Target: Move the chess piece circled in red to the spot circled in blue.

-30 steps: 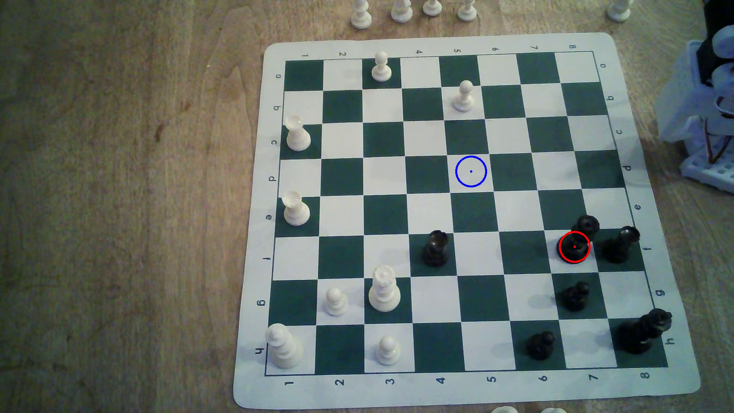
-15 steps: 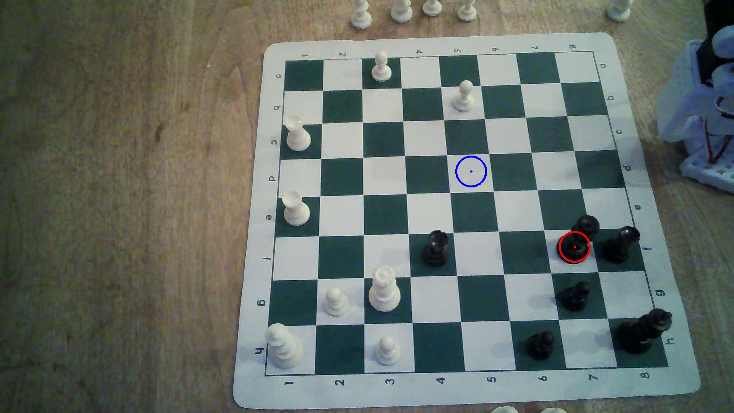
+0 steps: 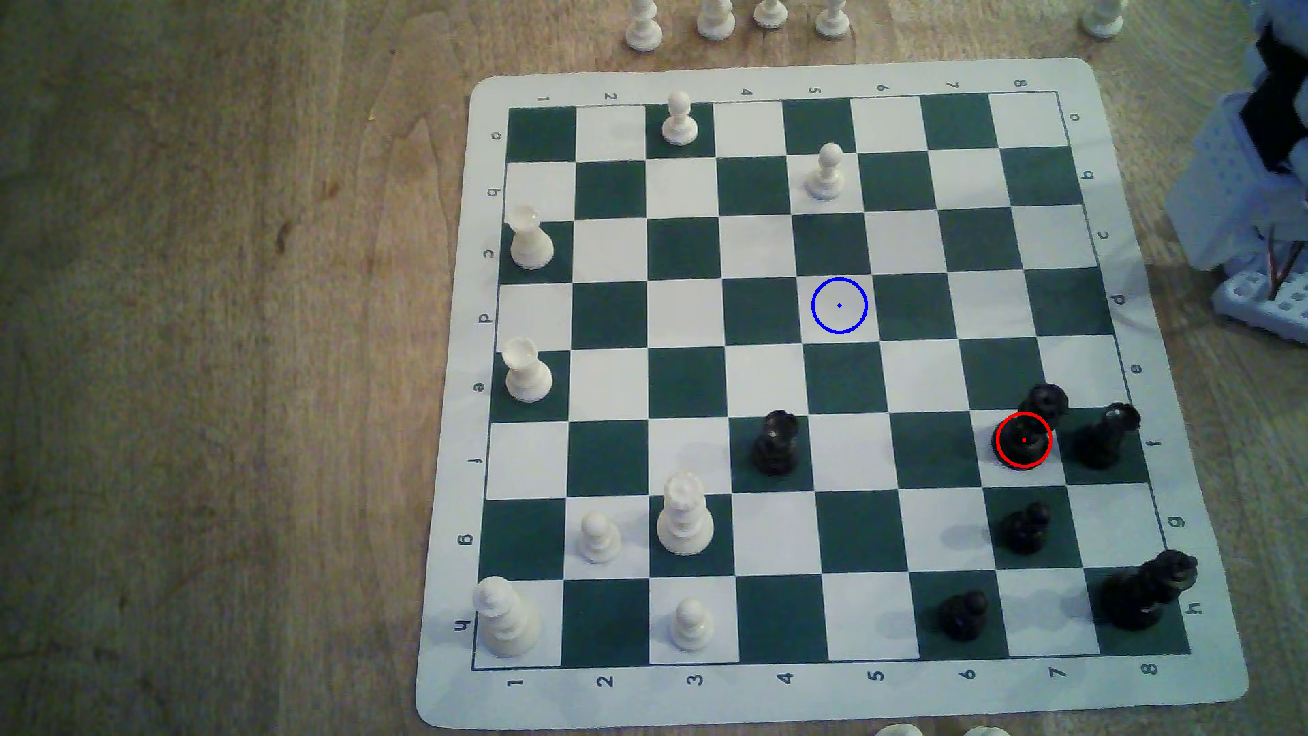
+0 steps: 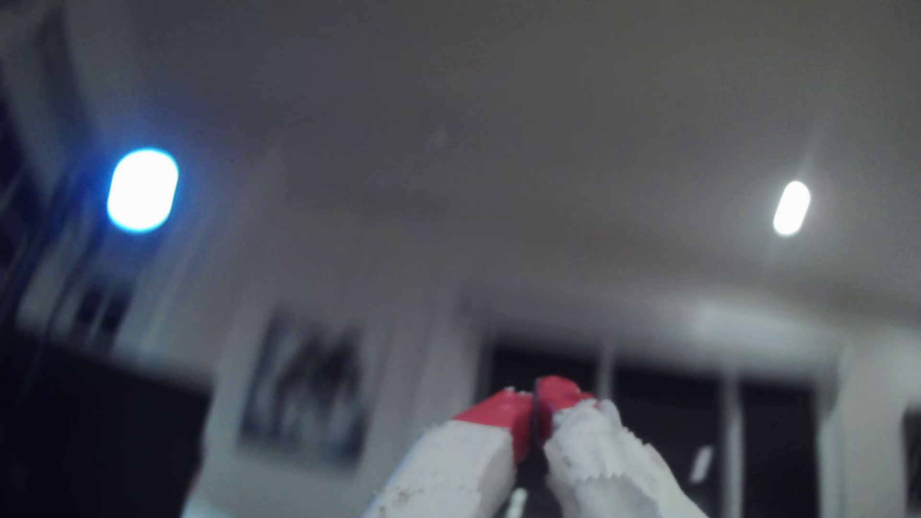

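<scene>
Board (image 3: 793,708) edges read 1–8 and a–h. Arm base (image 3: 1253,212) at far right; gripper (image 4: 536,398) aimed upward, jaws pressed together.

Green-and-cream chess board (image 3: 1161,658), exterior view: its pale border carries printed coordinates. Numerals 1 to 8 run along the 6 o'clock border, reading 1 2 3 4 5 6 7 8 from 7 o'clock toward 5 o'clock; the same numerals repeat along the 12 o'clock border, the 3 hidden behind a white pawn (image 3: 679,120). Letters a to h run down the 9 o'clock and 3 o'clock borders, turned sideways
</scene>
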